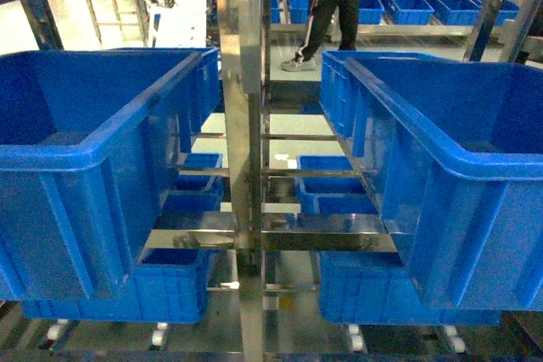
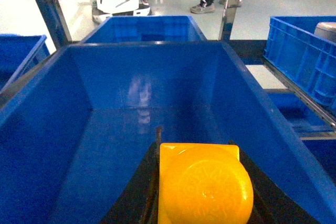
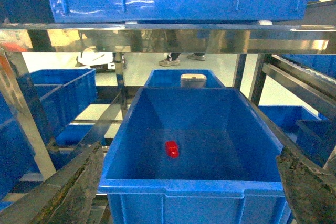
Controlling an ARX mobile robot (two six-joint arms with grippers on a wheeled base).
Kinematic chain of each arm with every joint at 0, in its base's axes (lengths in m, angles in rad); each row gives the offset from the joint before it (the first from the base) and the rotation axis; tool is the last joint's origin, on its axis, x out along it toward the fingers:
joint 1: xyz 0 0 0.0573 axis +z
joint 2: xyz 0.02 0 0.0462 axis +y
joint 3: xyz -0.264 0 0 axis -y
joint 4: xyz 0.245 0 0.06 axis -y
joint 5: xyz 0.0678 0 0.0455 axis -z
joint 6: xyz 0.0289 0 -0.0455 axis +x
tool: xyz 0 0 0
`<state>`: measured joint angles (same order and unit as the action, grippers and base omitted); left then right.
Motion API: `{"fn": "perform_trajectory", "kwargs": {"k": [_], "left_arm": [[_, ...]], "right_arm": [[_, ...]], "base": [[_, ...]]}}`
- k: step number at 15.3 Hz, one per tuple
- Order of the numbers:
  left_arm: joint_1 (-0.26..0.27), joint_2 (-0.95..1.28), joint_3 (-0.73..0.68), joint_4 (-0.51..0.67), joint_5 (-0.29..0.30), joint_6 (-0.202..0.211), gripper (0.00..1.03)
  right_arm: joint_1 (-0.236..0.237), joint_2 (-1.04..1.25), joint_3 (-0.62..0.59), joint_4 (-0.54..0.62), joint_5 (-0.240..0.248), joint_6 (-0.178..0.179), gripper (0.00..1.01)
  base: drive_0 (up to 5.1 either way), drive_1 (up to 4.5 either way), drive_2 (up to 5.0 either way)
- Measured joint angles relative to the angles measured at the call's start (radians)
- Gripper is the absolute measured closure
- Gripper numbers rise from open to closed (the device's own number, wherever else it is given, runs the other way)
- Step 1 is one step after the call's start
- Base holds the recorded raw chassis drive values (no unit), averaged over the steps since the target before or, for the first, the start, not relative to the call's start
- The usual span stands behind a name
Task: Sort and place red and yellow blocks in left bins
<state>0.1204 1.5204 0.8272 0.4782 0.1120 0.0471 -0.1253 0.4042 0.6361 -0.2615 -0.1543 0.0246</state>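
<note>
Your left fingers (image 2: 205,182) clamp the yellow block (image 2: 202,184) above a blue bin (image 2: 63,129); your right fingers (image 3: 178,192) gape wide, the red block (image 3: 171,148) on another bin's floor beyond them.

No text, label, brand, number or sign can be read on the blue bins (image 1: 85,167), the shelf frame (image 1: 242,125) or anything else in view.

The left gripper (image 2: 205,192), jaws closed on the yellow block (image 2: 205,187), hangs over an open blue bin (image 2: 47,129) with bare floor ahead and walls on both sides. Ahead of the right gripper (image 3: 189,203), another blue bin (image 3: 189,187) lies open, a red block (image 3: 171,148) on its floor; a steel shelf rail (image 3: 168,38) bars the way above.
</note>
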Motion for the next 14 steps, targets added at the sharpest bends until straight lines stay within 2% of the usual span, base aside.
{"fn": "perform_trajectory", "kwargs": {"k": [3, 5, 8, 9, 10, 11, 12, 13, 14], "left_arm": [[-0.016, 0.042, 0.033, 0.038, -0.015, 0.021, 0.77], [-0.034, 0.104, 0.058, 0.087, -0.042, 0.065, 0.77], [-0.038, 0.192, 0.063, 0.081, -0.031, 0.120, 0.77], [-0.026, 0.214, 0.064, 0.049, -0.018, 0.129, 0.77], [-0.004, 0.249, 0.067, 0.071, -0.011, 0.148, 0.77], [0.048, 0.328, 0.108, 0.093, -0.020, 0.179, 0.77], [0.085, 0.346, 0.125, 0.090, -0.009, 0.167, 0.56], [0.085, 0.312, 0.126, 0.094, 0.003, 0.144, 0.31], [0.084, 0.288, 0.124, 0.085, 0.019, 0.130, 0.20]], "right_arm": [[0.000, 0.000, 0.000, 0.000, 0.000, 0.000, 0.03], [0.000, 0.000, 0.000, 0.000, 0.000, 0.000, 0.03], [0.000, 0.000, 0.000, 0.000, 0.000, 0.000, 0.03], [0.000, 0.000, 0.000, 0.000, 0.000, 0.000, 0.03], [0.000, 0.000, 0.000, 0.000, 0.000, 0.000, 0.03], [0.000, 0.000, 0.000, 0.000, 0.000, 0.000, 0.03], [0.000, 0.000, 0.000, 0.000, 0.000, 0.000, 0.03], [0.000, 0.000, 0.000, 0.000, 0.000, 0.000, 0.03], [0.000, 0.000, 0.000, 0.000, 0.000, 0.000, 0.03]], "base": [[0.0, 0.00, 0.0], [0.0, 0.00, 0.0], [0.0, 0.00, 0.0], [0.0, 0.00, 0.0], [0.0, 0.00, 0.0], [0.0, 0.00, 0.0], [0.0, 0.00, 0.0], [0.0, 0.00, 0.0], [0.0, 0.00, 0.0]]}}
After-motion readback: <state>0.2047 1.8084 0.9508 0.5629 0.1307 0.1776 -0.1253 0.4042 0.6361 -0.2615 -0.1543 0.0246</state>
